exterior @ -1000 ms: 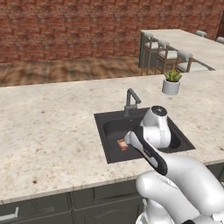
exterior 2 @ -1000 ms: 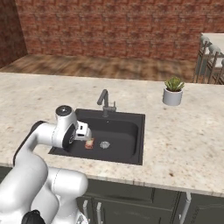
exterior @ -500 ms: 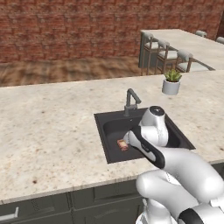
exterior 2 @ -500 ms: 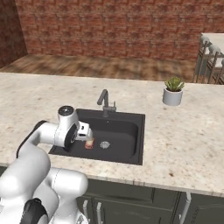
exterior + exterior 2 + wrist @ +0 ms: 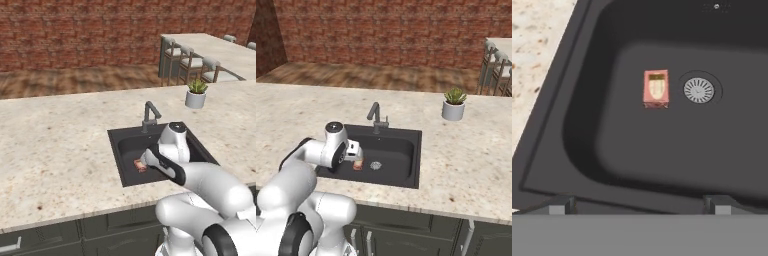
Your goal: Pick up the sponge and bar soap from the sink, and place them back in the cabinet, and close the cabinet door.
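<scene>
The dark charcoal rectangular sink point(image 5: 587, 125) is set into the speckled beige stone desk point(image 5: 60, 145), with a grey metal faucet point(image 5: 375, 116) at its far rim. On the basin floor lies the small flat pink-red bar soap point(image 5: 656, 88) with its cream middle, just beside the round silver drain point(image 5: 698, 90) and not touching it; the left base view shows the same bar point(image 5: 140, 165) near the basin's left wall. The white arm's two-finger gripper point(image 5: 639, 204) hangs above the basin, its dark fingers point(image 5: 560, 205) spread as wide as they go, with nothing between them; the soap sits well ahead of the tips, apart from them. The yellow and green sponge cannot be located in these views, and whether it lies hidden under the arm or elsewhere cannot be told. The dark cabinets under the desk are partly in view, and their doors appear closed. A small white pot with a green plant point(image 5: 454, 104) stands on the desk to the right of the sink, clear of the work. Judgement: the task stands at an early stage. The soap is not yet grasped, nothing is seen stowed, and the door closing remains. The step in hand appears to be the approach to the soap, which calls for lowering the fingers to straddle the bar.
</scene>
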